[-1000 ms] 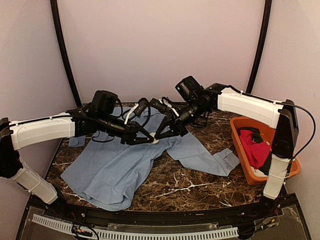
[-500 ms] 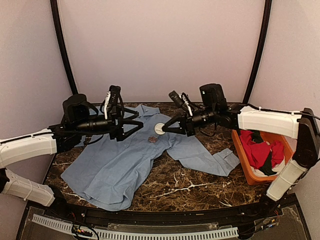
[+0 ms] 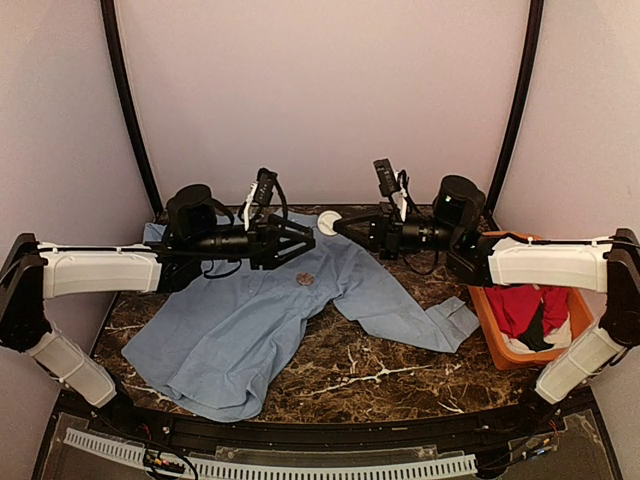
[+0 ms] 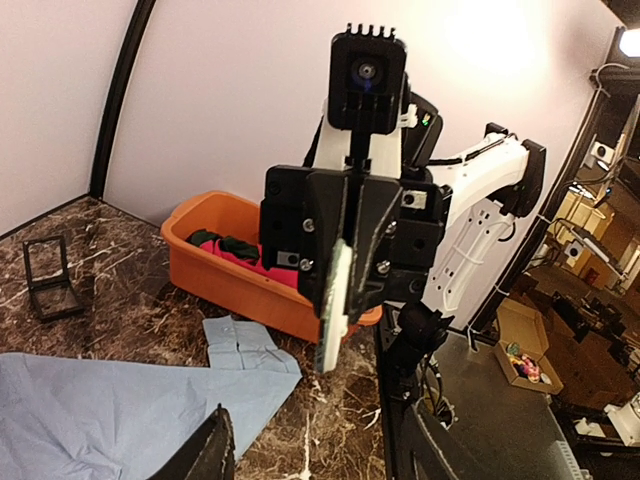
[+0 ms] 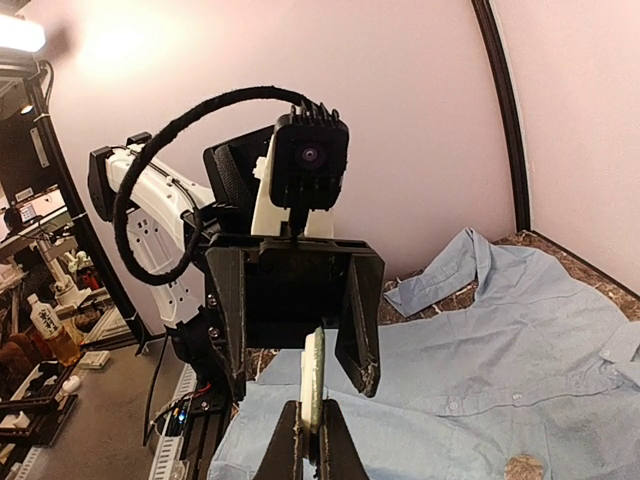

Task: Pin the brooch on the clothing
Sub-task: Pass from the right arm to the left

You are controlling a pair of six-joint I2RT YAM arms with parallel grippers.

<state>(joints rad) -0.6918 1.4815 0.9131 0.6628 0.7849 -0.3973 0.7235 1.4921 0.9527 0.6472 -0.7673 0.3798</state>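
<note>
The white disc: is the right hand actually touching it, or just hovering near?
Touching. The right wrist view shows the white disc edge-on, pinched between the two fingers of the right hand, with no gap on either side.

top cam high behind bases, down on whole table (image 3: pixel 400 372). wrist cams face each other — left frames right gripper (image 4: pixel 335 305) close, right frames left gripper (image 5: pixel 300 385); shirt (image 5: pixel 500 370) shared.

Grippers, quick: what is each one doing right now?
Left gripper: jaws open, holding nothing.
Right gripper: jaws shut on a white disc.
</note>
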